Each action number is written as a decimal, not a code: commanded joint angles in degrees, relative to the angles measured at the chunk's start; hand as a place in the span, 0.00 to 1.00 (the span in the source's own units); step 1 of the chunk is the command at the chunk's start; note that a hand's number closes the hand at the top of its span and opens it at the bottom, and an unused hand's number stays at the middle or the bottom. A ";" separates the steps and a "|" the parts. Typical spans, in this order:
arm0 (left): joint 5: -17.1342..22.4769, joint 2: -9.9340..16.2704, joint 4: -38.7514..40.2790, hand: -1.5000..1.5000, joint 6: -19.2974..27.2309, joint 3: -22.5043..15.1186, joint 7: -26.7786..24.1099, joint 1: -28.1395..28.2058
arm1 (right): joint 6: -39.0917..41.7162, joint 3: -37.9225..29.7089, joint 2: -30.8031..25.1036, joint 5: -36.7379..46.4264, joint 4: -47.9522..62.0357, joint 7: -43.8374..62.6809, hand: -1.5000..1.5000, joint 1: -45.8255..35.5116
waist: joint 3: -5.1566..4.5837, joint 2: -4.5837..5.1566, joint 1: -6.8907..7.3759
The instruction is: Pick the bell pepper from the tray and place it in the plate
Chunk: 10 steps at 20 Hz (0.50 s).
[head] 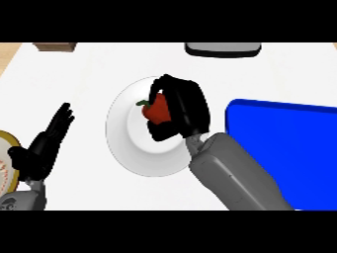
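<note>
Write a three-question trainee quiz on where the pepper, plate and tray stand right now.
1. True or false: the red bell pepper lies on the blue tray.
2. Which hand curls round the pepper? A) left hand B) right hand
3. Fill in: the pepper is over the white ____.

Key: 1 false, it is held over the plate; 2 B; 3 plate.

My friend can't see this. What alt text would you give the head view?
The robot's right hand holds a red bell pepper over a white plate on a white counter. An empty blue tray lies to the right; the left hand rests open at the lower left.
</note>
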 commanded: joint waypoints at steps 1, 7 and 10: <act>0.38 -0.12 -1.57 0.50 -0.42 0.10 1.24 0.54 | -11.00 5.90 0.19 -4.58 7.78 6.36 0.00 -4.38 | 0.00 -0.08 0.22; -0.94 -0.94 -0.52 0.50 -0.03 -0.55 0.72 -0.12 | -15.29 6.96 0.19 -16.48 16.86 7.37 0.00 -11.78 | 0.01 0.02 0.43; -0.26 -0.85 -0.32 0.50 -0.98 -0.05 -1.56 0.97 | -21.16 2.11 0.19 -20.66 19.09 -3.36 0.00 -9.57 | 0.04 0.26 0.62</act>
